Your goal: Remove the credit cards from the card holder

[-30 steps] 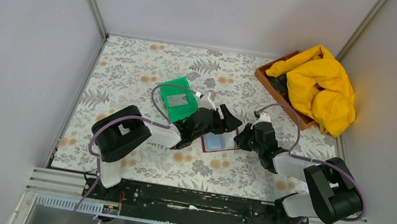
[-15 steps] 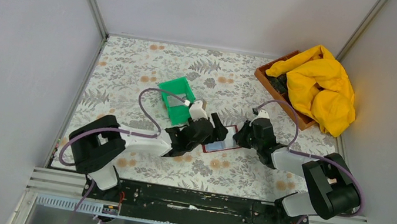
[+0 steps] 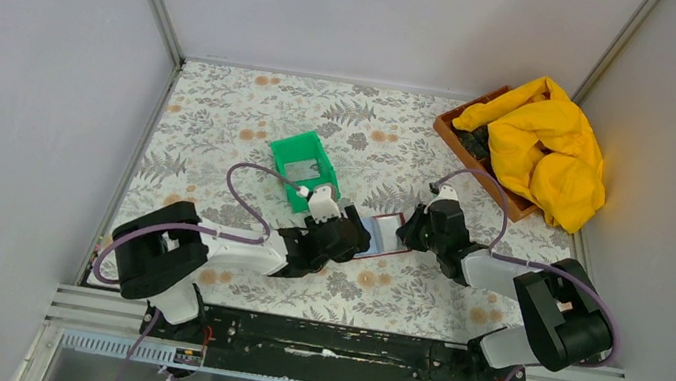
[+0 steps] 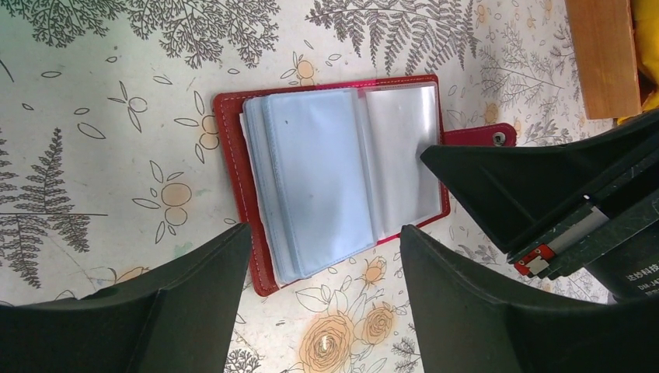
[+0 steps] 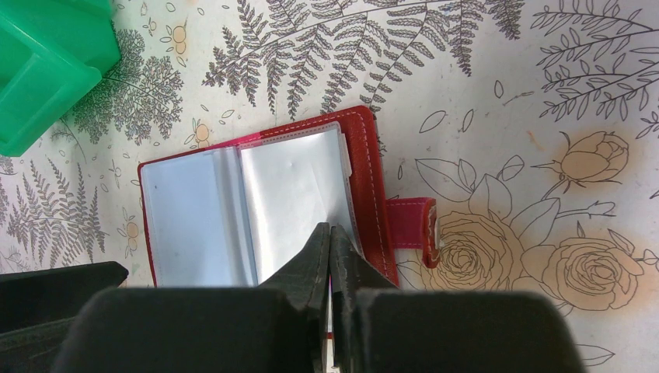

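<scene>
At the middle of the flowered tablecloth (image 3: 223, 123), between the two arms, the card holder (image 3: 386, 236) lies flat and spread open, its dark red cover down and its pale blue-grey sleeves (image 4: 326, 179) facing up. Its snap tab (image 5: 412, 221) sticks out on the right side. The left gripper (image 4: 325, 233) hangs just above the holder's left half with its fingers spread wide and nothing between them. The right gripper (image 5: 330, 233) comes in from the right with its fingers pressed together, and their tips rest on the near edge of the right-hand sleeve. It looks as though they pin the sleeve down rather than pinch it, but the wrist view is too close to be sure. A green bin (image 3: 305, 167) stands just beyond the left gripper. In the far right corner a wooden tray (image 3: 464, 134) holds a crumpled yellow cloth (image 3: 543, 145).
</scene>
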Controlling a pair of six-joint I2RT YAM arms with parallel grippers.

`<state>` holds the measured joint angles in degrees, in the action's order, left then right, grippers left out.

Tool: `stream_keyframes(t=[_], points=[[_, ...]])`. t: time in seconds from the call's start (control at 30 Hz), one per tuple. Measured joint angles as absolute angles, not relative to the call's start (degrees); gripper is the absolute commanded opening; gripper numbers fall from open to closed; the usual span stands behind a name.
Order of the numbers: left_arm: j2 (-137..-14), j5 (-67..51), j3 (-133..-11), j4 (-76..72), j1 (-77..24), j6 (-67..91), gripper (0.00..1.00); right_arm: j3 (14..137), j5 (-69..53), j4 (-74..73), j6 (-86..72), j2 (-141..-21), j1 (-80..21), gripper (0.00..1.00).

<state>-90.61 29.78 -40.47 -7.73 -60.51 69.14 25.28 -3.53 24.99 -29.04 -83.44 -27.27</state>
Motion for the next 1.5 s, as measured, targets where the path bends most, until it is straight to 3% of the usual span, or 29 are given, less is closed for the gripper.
stream_keyframes(t=[1.5], points=[[-93.3,29.6,-41.8,-10.0,-60.8,65.9,0.82,25.5,-3.6,24.9,-29.0,-83.7,-27.3,0.00]])
